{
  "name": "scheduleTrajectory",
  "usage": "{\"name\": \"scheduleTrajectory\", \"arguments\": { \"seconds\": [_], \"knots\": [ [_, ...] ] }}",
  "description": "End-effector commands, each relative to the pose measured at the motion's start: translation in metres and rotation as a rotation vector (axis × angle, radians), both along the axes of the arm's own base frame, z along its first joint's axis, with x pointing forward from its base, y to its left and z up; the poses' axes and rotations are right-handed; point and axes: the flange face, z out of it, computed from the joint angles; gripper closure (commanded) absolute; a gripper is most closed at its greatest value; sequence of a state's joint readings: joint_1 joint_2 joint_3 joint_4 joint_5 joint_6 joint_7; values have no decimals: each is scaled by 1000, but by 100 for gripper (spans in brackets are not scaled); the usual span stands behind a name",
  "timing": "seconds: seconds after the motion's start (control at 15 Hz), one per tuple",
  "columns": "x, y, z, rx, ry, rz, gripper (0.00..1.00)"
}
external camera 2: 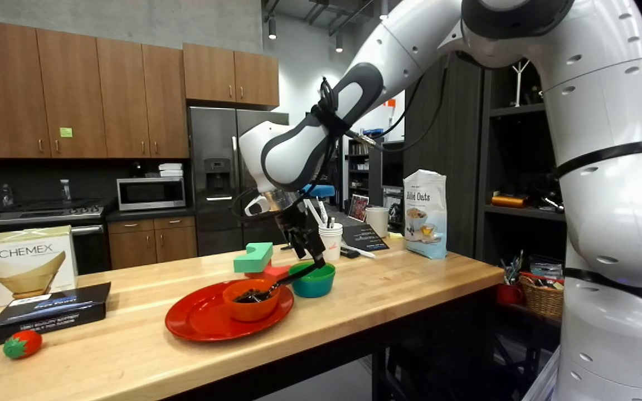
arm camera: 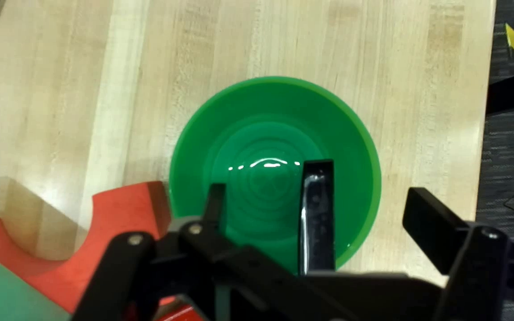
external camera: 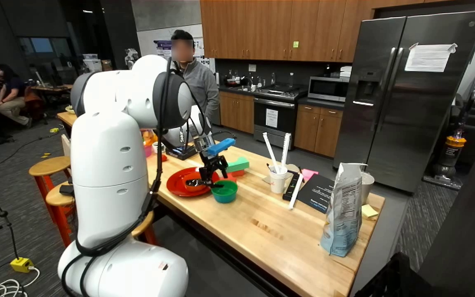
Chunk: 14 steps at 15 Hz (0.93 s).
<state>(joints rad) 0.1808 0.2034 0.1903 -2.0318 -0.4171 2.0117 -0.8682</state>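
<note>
My gripper (arm camera: 318,203) is open, with its two fingers apart on either side of a black utensil handle (arm camera: 317,223), and neither finger visibly touches it. The gripper also shows in both exterior views (external camera: 215,169) (external camera 2: 310,248), low over the table. The utensil (external camera 2: 293,274) rests in an orange bowl (external camera 2: 251,312) with dark contents, and its handle reaches over a green bowl (external camera 2: 314,287). The orange bowl stands on a red plate (external camera 2: 190,320). In the wrist view the green bowl (arm camera: 275,100) lies below the fingers and looks empty. The utensil's far end is hidden there.
A red block (arm camera: 125,214) and a green block (arm camera: 7,281) sit beside the green bowl. A white cup with straws (external camera: 278,181), an oats bag (external camera: 342,214), a Chemex box (external camera 2: 28,262), a black box (external camera 2: 50,312) and a toy strawberry (external camera 2: 23,343) stand on the table. A person (external camera: 202,82) stands behind.
</note>
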Motion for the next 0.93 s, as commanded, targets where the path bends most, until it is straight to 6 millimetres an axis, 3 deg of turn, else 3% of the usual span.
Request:
{"name": "scheduleTrajectory", "arguments": {
  "seconds": [0.0,0.67,0.73,0.8,0.87],
  "knots": [
    [-2,-6,2,40,-8,-22,0],
    [-3,-5,-9,57,30,-37,0],
    [-3,-5,-9,56,33,-36,6],
    [-2,-5,-10,56,35,-35,26],
    [-2,-5,-11,57,36,-34,32]
  ]
}}
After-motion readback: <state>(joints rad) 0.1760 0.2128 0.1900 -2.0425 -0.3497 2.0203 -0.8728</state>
